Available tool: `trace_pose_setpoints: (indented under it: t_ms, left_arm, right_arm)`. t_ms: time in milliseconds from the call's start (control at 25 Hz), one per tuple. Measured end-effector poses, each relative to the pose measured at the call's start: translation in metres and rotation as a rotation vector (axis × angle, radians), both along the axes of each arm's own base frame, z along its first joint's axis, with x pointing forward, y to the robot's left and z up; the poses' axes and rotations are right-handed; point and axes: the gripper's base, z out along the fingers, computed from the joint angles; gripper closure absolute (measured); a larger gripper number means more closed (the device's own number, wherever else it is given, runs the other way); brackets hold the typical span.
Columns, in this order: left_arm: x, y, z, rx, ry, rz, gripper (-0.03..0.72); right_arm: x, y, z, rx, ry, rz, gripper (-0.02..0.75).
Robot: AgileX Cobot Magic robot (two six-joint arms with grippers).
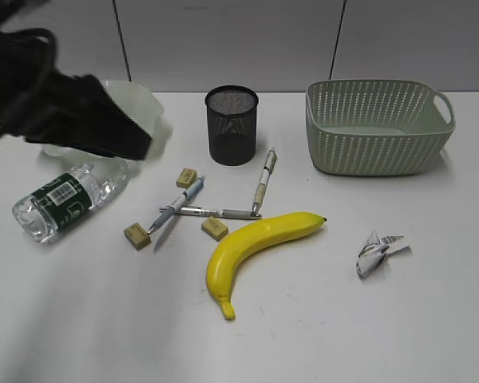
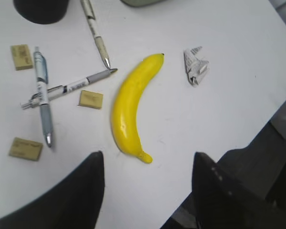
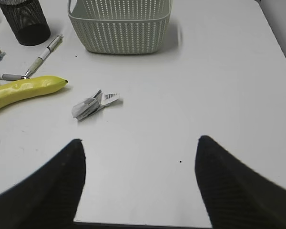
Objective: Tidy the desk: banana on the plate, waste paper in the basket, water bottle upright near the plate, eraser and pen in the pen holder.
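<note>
The yellow banana [image 1: 255, 243] lies mid-desk and also shows in the left wrist view [image 2: 128, 107]. The ruffled plate [image 1: 153, 108] is at the back left, half hidden by my left arm. The water bottle [image 1: 68, 199] lies on its side at the left. The waste paper [image 1: 378, 254] lies at the right. The pen holder [image 1: 231, 125] and the basket [image 1: 375, 128] stand at the back. Three pens [image 1: 180, 203] and three erasers [image 1: 215, 228] lie between bottle and banana. My left gripper [image 2: 148, 157] is open and empty above the ruffled plate. My right gripper [image 3: 139, 140] is open and empty, nearer than the waste paper [image 3: 90, 106].
The desk [image 1: 343, 319] ends at the front right, where its edge shows in the left wrist view [image 2: 257, 129]. The basket [image 3: 119, 28] stands behind the paper scrap. My left arm [image 1: 80, 120] hangs dark over the plate and the bottle's cap end.
</note>
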Motion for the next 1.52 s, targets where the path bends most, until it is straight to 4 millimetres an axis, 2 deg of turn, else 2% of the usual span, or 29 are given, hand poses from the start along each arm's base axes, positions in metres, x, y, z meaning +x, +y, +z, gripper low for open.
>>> trace_pose_setpoints:
  t_ms: [160, 280, 480, 800, 960, 1360, 1440, 1520]
  left_arm:
    - [0.02, -0.047, -0.025, 0.045, 0.066, -0.074, 0.251]
    - [0.033, -0.073, -0.047, 0.11, 0.132, -0.08, 0.251]
    - [0.045, -0.1, -0.078, 0.258, 0.237, -0.03, 0.247]
    - [0.042, -0.139, -0.125, 0.488, 0.255, -0.068, 0.145]
    - [0.044, -0.149, -0.147, 0.538, 0.272, -0.096, 0.135]
    - [0.052, -0.155, -0.175, 0.586, 0.303, -0.083, 0.144]
    - [0.052, -0.154, -0.179, 0.6, 0.308, -0.083, 0.195]
    - [0.052, -0.154, -0.18, 0.606, 0.305, -0.085, 0.3]
  right_arm:
    - [0.0, 0.0, 0.0, 0.0, 0.0, 0.0, 0.174]
    - [0.0, 0.0, 0.0, 0.0, 0.0, 0.0, 0.174]
    - [0.0, 0.0, 0.0, 0.0, 0.0, 0.0, 0.174]
    - [0.0, 0.0, 0.0, 0.0, 0.0, 0.0, 0.174]
    - [0.0, 0.0, 0.0, 0.0, 0.0, 0.0, 0.174]
    - [0.0, 0.0, 0.0, 0.0, 0.0, 0.0, 0.174]
    - [0.0, 0.0, 0.0, 0.0, 0.0, 0.0, 0.174]
    - [0.0, 0.0, 0.0, 0.0, 0.0, 0.0, 0.174]
